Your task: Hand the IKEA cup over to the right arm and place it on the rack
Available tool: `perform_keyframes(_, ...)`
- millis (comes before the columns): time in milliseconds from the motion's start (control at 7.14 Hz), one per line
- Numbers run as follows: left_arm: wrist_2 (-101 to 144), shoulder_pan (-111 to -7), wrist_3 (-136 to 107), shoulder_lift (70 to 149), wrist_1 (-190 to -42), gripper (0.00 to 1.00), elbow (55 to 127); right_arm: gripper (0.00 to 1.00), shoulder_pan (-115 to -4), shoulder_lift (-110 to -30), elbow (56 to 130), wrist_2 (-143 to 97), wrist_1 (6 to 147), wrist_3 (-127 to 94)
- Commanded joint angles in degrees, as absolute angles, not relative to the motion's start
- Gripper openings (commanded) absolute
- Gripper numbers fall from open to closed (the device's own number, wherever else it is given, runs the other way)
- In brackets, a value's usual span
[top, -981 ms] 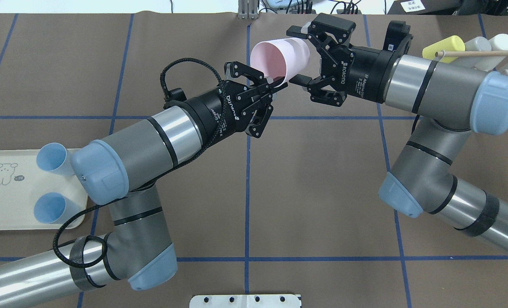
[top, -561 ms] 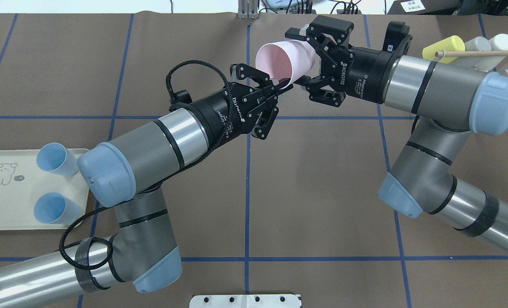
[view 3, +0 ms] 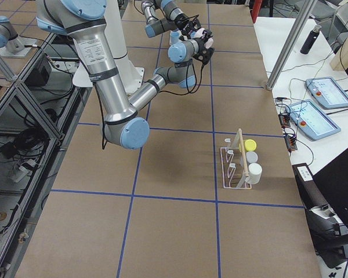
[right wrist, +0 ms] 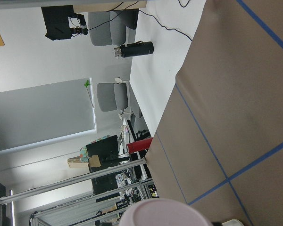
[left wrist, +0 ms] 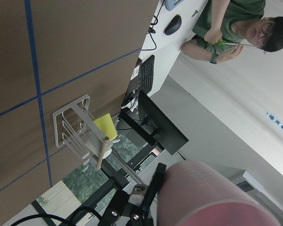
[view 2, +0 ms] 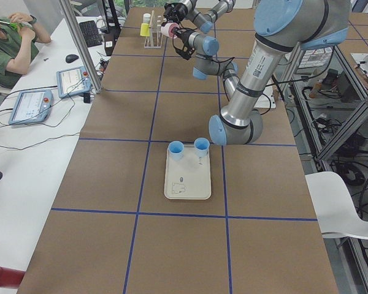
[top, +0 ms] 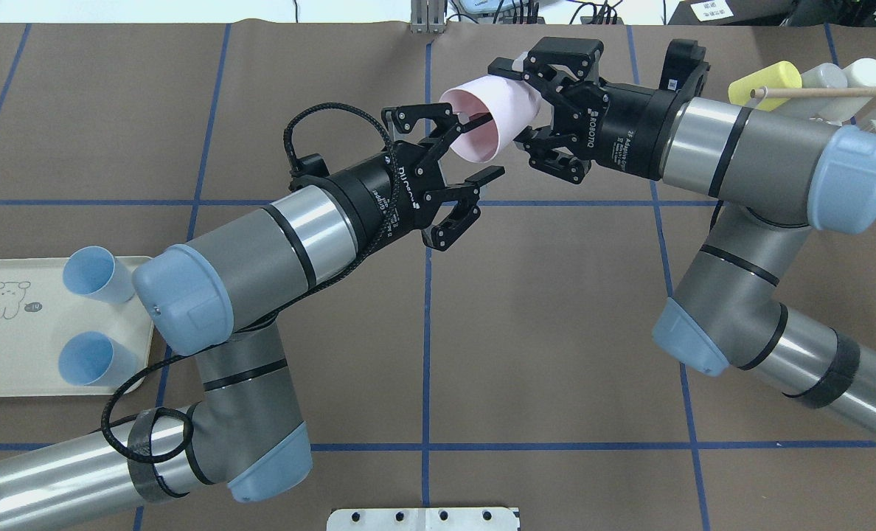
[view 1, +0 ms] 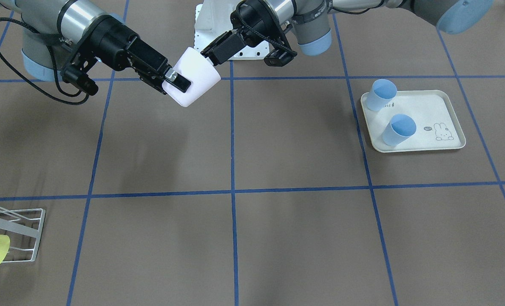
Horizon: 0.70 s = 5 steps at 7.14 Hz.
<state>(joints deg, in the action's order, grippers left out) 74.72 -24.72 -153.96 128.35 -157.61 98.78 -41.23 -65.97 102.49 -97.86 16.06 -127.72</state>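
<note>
The pink IKEA cup (top: pixel 476 140) hangs on its side above the table's far middle, with its mouth toward the left arm. My right gripper (top: pixel 518 103) is shut on the cup's base end; one finger lies across the cup's wall (view 1: pixel 197 70) in the front-facing view. My left gripper (top: pixel 491 144) is open: its upper finger reaches into the cup's mouth and its lower finger stands apart below the rim. The left wrist view shows the cup (left wrist: pixel 212 195) close up. The white wire rack (top: pixel 862 103) with its wooden peg stands at the far right.
The rack (view 1: pixel 18 231) carries a yellow cup (top: pixel 766 81), a grey one and a white one. A cream tray (top: pixel 10 346) with two blue cups (top: pixel 88 358) sits at the near left. A person sits at a side desk (view 2: pixel 6 46).
My right gripper went from open around the cup's base to shut on it. My left gripper then opened off the rim, and the cup stayed about where it was.
</note>
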Motion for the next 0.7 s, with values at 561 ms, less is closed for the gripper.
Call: perform_keyframes(561, 75.1, -25.0, -143.6, 127.9, -157.6, 1.0, 99.1, 0.0, -51.9, -68.1, 97.8, -94.3, 18.2, -114.4)
